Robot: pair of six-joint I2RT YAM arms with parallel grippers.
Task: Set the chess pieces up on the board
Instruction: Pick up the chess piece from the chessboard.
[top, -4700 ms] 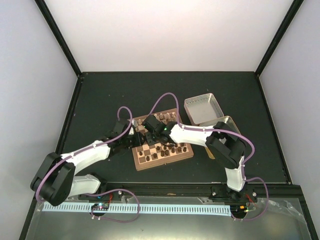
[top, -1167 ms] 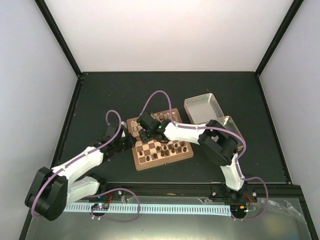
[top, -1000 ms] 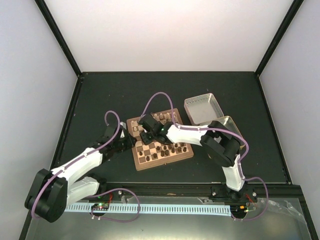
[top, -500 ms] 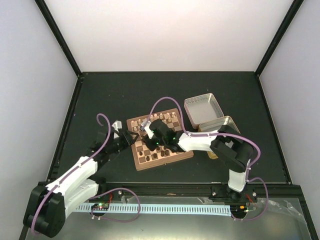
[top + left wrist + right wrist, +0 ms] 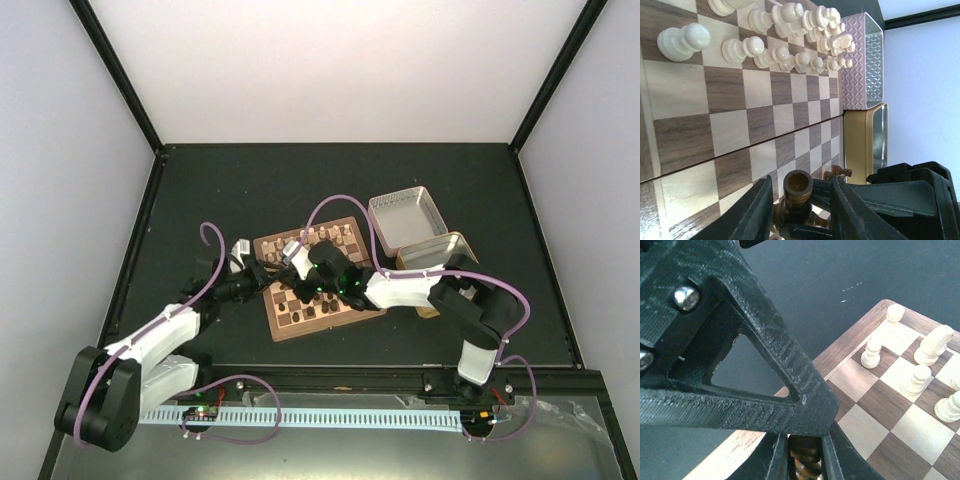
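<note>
1. The dark brown rook-like piece [image 5: 798,192] stands upright over the board [image 5: 730,100], on the half away from the cream pieces [image 5: 743,49]. Whether its base touches a square is hidden.
2. The right gripper [image 5: 804,454] is clamped on its stem. The left gripper [image 5: 801,184] straddles it with its fingers parted, pressing neither side.
3. This looks like a handover or a seating. One gripper should carry the piece: the left should close squarely on the stem before the right lets go.
4. Keep it vertical, centre it on its square, steer clear of the neighbouring dark piece [image 5: 839,172], and release only once it sits flat.
5. No writing is readable. The patterned tin half [image 5: 860,60] and the gold tin half [image 5: 865,145] show no lettering or brand.
</note>
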